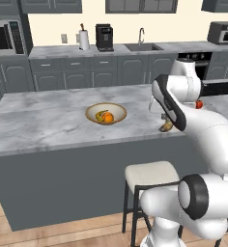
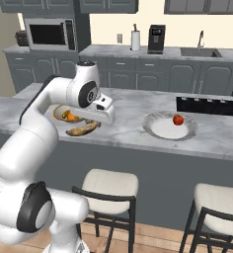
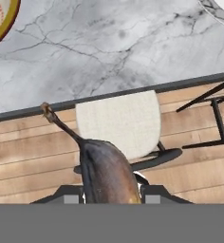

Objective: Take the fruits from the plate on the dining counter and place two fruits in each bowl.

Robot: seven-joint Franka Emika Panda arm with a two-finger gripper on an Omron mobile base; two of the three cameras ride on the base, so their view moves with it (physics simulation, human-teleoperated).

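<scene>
One bowl (image 1: pixel 106 114) on the dining counter (image 1: pixel 48 123) already has an orange (image 1: pixel 108 117) and another yellow fruit in it. The gripper (image 3: pixel 109 192) is squeezed shut on a brownish, spotty banana (image 2: pixel 82 130), held over the counter edge near that bowl. A red fruit (image 2: pixel 178 119) waits on the plate (image 2: pixel 170 125). I think about half the job is left.

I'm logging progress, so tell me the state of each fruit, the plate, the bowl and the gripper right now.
banana: held in the gripper, above the counter edge
gripper: shut on the banana
red fruit: lying on the plate
plate: on the dining counter, holding one fruit
bowl: upright, holding an orange and another yellow piece
</scene>
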